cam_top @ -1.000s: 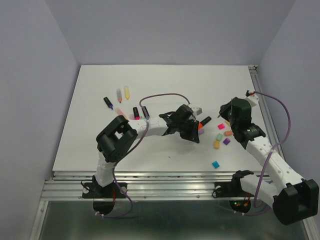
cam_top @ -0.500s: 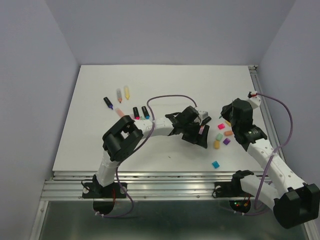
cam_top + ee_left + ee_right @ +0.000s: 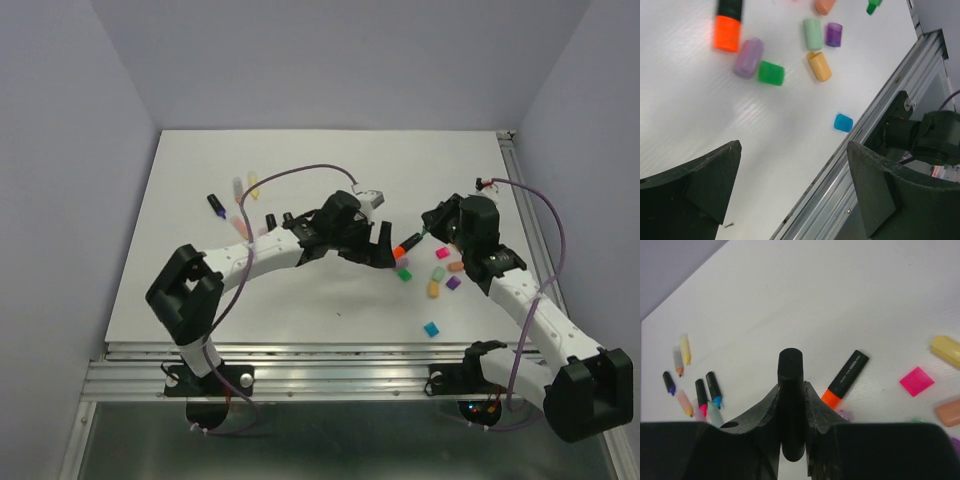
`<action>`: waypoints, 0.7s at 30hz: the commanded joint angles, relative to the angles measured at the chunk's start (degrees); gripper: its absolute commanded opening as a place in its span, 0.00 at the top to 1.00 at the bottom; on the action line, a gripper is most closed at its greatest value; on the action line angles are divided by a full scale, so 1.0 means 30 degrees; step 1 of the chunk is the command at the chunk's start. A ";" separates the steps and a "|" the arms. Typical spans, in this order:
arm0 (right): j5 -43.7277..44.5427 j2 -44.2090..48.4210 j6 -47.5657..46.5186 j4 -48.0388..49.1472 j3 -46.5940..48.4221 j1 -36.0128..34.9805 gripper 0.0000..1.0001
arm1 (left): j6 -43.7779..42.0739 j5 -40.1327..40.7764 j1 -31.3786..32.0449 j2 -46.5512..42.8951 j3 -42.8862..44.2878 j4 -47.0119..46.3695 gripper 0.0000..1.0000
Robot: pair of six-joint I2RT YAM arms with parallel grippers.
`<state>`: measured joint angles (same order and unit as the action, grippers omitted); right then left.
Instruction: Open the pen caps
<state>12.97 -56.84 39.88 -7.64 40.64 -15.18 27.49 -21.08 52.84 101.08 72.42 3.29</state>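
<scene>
Right now my left gripper hangs spread wide and empty. The orange-capped pen lies flat on the table just beyond its fingertips, between the two arms. The pen's long axis runs diagonally: the orange cap points at the left gripper, and the black body points toward the right gripper. That gripper is clamped on another black barrel. The cap looks stubby, smooth and fully seated.

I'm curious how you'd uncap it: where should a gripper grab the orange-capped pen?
The black barrel, from above, pinched across its width. The pen lies flat with bare table either side there, leaving the orange cap free to pull.
</scene>
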 commanded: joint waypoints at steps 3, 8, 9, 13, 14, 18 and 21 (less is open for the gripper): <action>-0.8592 -0.3547 0.0329 0.4506 0.0103 -0.0154 0.99 | 0.1061 0.1194 -0.4652 -0.5585 -0.4944 -0.1623 0.01; -0.8224 -0.8871 -0.0605 0.3516 0.3607 -0.3571 0.95 | 0.1561 0.3655 -0.7029 -0.8226 -0.7876 -0.1127 0.01; -0.8279 -0.9698 -0.0897 0.3484 0.4084 -0.4076 0.95 | 0.1619 0.3774 -0.7385 -0.8610 -0.8113 -0.1126 0.01; -0.9566 -1.3274 -0.1367 0.3631 0.6925 -0.5921 0.95 | 0.1708 0.4244 -0.8793 -1.0425 -0.9285 -0.1126 0.01; -0.9568 -1.4005 -0.1630 0.3485 0.7540 -0.6158 0.95 | 0.1562 0.4244 -0.8969 -1.0692 -0.9432 -0.1126 0.01; -1.0475 -1.8129 -0.2743 0.1700 1.1985 -0.6892 0.94 | 0.1707 0.4448 -0.9146 -1.1602 -0.9902 -0.1126 0.01; -1.0272 -1.9866 -0.3241 0.0355 1.4044 -0.7303 0.94 | 0.1591 0.4449 -0.9234 -1.1749 -0.9932 -0.1126 0.01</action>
<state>-16.40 -112.12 33.89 -1.96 74.78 -36.14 32.45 -8.69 25.39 67.46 43.29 1.52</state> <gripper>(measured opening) 0.244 0.986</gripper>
